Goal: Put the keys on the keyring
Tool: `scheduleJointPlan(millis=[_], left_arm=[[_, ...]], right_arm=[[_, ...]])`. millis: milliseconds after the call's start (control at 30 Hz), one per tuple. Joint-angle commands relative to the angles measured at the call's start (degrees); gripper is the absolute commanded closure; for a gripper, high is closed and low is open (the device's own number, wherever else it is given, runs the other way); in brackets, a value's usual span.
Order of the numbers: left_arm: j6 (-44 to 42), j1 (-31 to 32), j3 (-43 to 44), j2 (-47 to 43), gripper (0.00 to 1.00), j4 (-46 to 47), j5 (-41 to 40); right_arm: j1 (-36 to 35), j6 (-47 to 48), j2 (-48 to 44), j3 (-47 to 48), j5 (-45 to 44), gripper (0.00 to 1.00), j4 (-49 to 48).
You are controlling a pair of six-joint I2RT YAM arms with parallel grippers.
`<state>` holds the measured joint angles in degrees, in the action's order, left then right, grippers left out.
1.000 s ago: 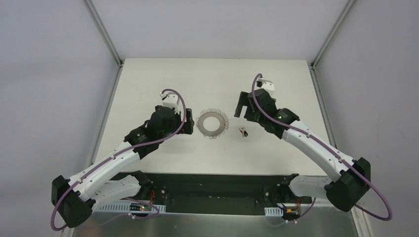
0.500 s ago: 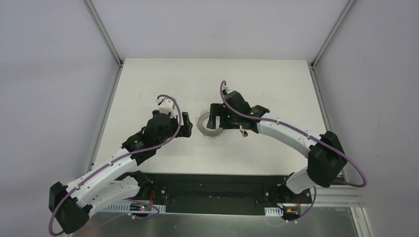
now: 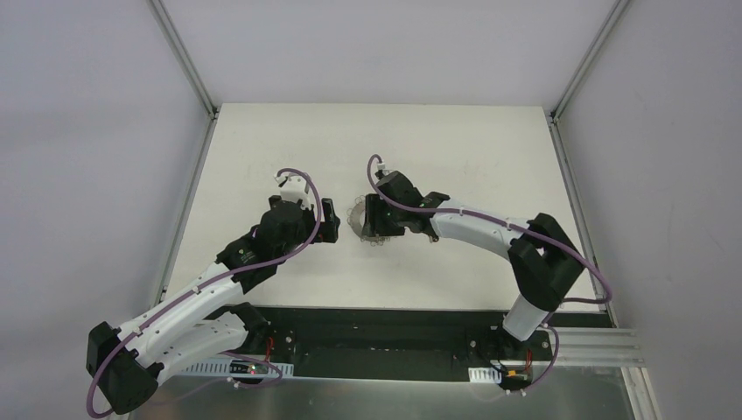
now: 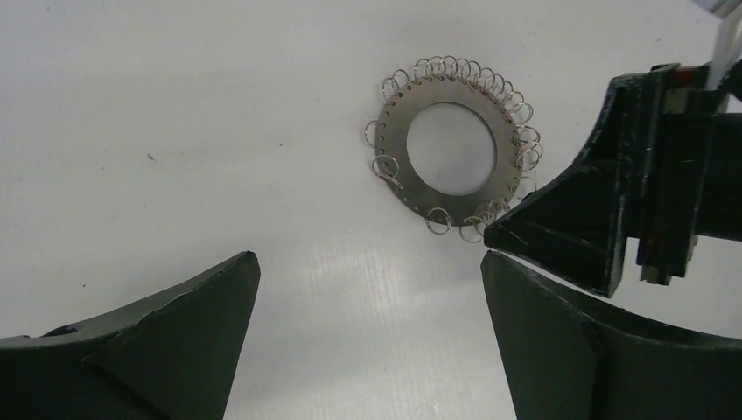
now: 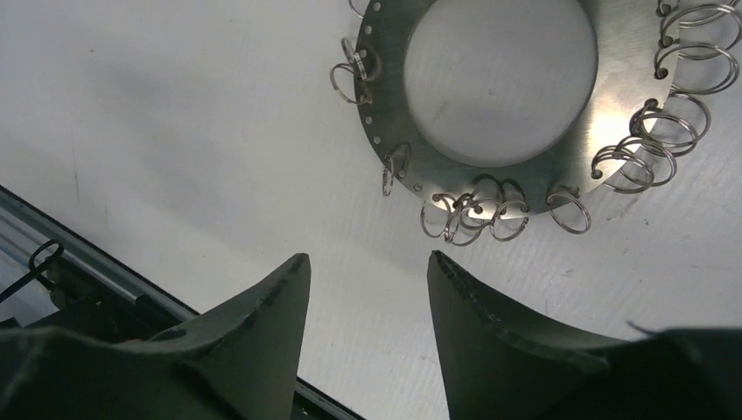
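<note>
Near the middle of the worktop the keyring lies flat. The right gripper hovers over much of it, jaws part-spread, pinching nothing. The left gripper stands beside it, spread wide. The keys peek out from under the right arm, off the ring, so all the threading seems left to do.

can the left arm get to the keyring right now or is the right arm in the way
Probably yes: the left gripper is open, with nothing between it and the keyring; the right gripper hangs over much of the ring.
</note>
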<state>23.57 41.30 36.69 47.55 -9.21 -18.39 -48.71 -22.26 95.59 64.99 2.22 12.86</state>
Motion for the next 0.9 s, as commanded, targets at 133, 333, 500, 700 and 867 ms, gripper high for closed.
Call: scheduleJointPlan(millis=[133, 333, 500, 700, 867], left_arm=[[0.6, 0.4, -0.1, 0.4, 0.00, 1.7, -2.1], [0.4, 0.4, -0.1, 0.6, 0.00, 1.7, -2.3], [0.4, 0.4, -0.2, 0.6, 0.00, 1.7, -2.4], [0.4, 0.4, -0.2, 0.3, 0.00, 1.7, -2.4], [0.3, 0.4, -0.3, 0.1, 0.00, 1.7, -2.3]], right_arm=[[-0.4, -1.3, 5.3, 3.3, -0.7, 0.52, -3.5], [-0.4, -1.7, 7.8, 4.4, -0.1, 0.57, -4.1], [-0.4, -1.8, 9.0, 5.1, -0.2, 0.60, -4.6], [-0.4, -1.8, 10.2, 5.9, -0.3, 0.63, -4.0], [-0.4, -2.4, 11.5, 6.1, -0.3, 0.66, -3.6]])
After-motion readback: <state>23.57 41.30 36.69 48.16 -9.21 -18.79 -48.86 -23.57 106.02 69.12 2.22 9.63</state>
